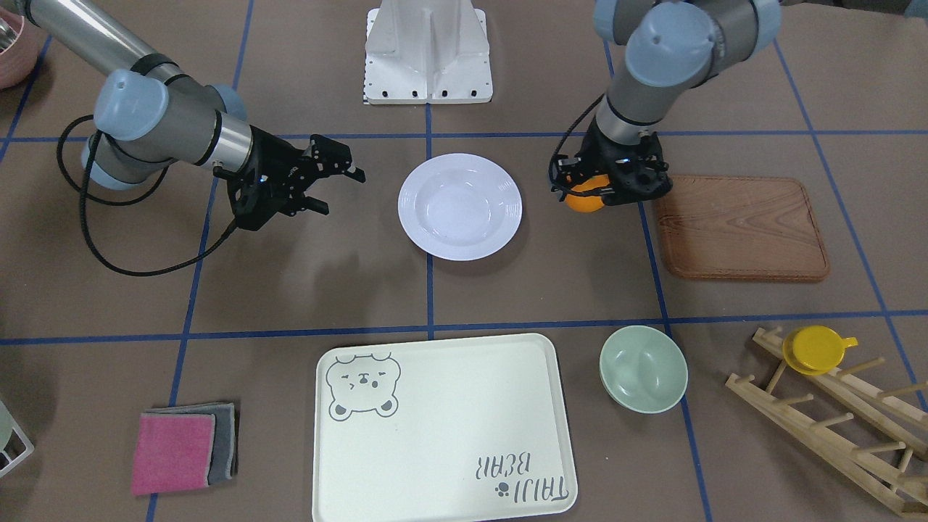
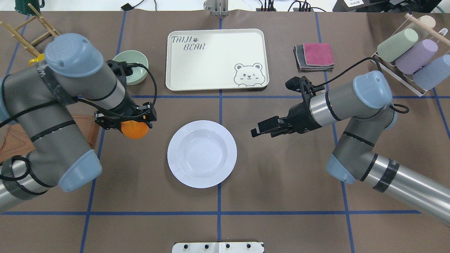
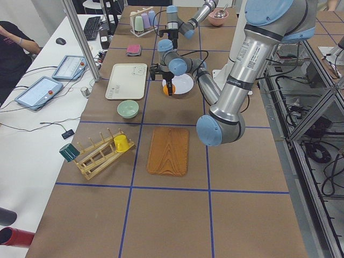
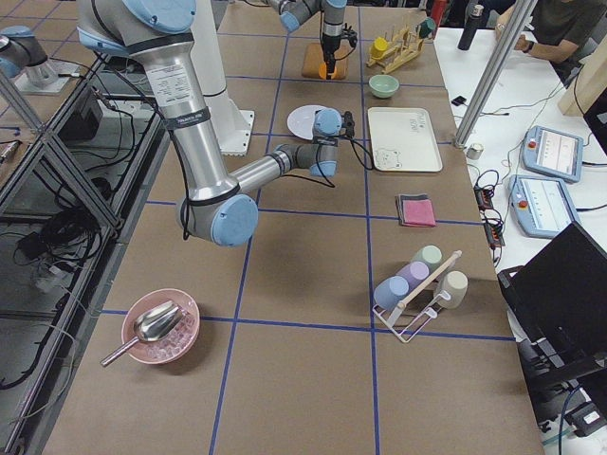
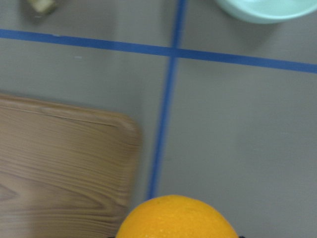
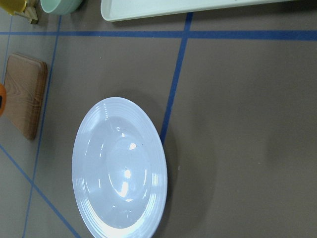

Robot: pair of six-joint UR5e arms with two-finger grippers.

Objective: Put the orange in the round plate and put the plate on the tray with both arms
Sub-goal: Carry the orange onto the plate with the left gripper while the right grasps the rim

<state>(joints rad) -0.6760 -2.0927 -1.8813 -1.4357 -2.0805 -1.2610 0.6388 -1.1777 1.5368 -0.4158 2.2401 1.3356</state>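
The orange (image 2: 134, 130) hangs above the table, held in my left gripper (image 2: 126, 123), which is shut on it; it fills the bottom of the left wrist view as the orange (image 5: 177, 218). In the front view the orange (image 1: 586, 201) sits under the left gripper (image 1: 612, 185), beside the wooden board's corner. The white round plate (image 2: 201, 153) lies empty at the table's centre, to the right of the orange. My right gripper (image 2: 263, 129) hovers open just right of the plate (image 6: 119, 168). The cream tray (image 2: 216, 59) with a bear drawing lies beyond the plate.
A pale green bowl (image 2: 130, 66) sits left of the tray, a brown wooden board (image 1: 739, 226) under my left arm. A wooden rack with a yellow cup (image 1: 818, 349) stands beyond it. Folded pink and grey cloths (image 2: 314, 56) and a rack of pastel cups (image 2: 407, 52) are on the right.
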